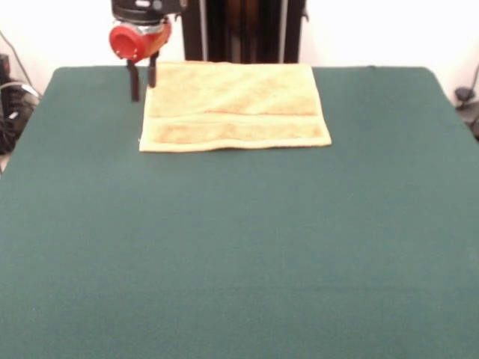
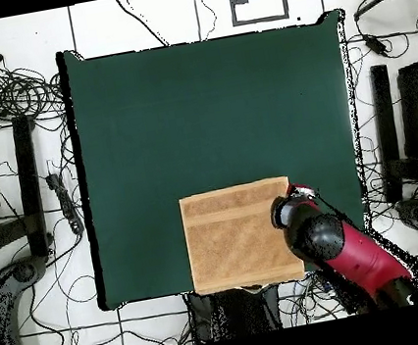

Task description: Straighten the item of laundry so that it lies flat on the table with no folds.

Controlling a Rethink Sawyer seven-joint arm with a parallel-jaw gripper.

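The orange-yellow towel point(image 1: 233, 108) lies spread out as a rectangle at the far side of the green table point(image 1: 239, 247), close to the robot. A woven band runs along its near edge. I see no folds. In the overhead view the towel point(image 2: 239, 237) sits at the bottom edge of the table point(image 2: 202, 112). My gripper point(image 1: 143, 81) hangs at the towel's far left corner in the front view. It is open and empty, with one finger over the towel's edge and the other over the felt beside it. In the overhead view the gripper point(image 2: 282, 210) is at the towel's right edge, mostly hidden by the red arm.
The robot's pedestal point(image 1: 243, 30) stands just behind the towel. Cables and stands point(image 2: 29, 172) lie on the floor around the table. The towel's far edge reaches the table's edge.
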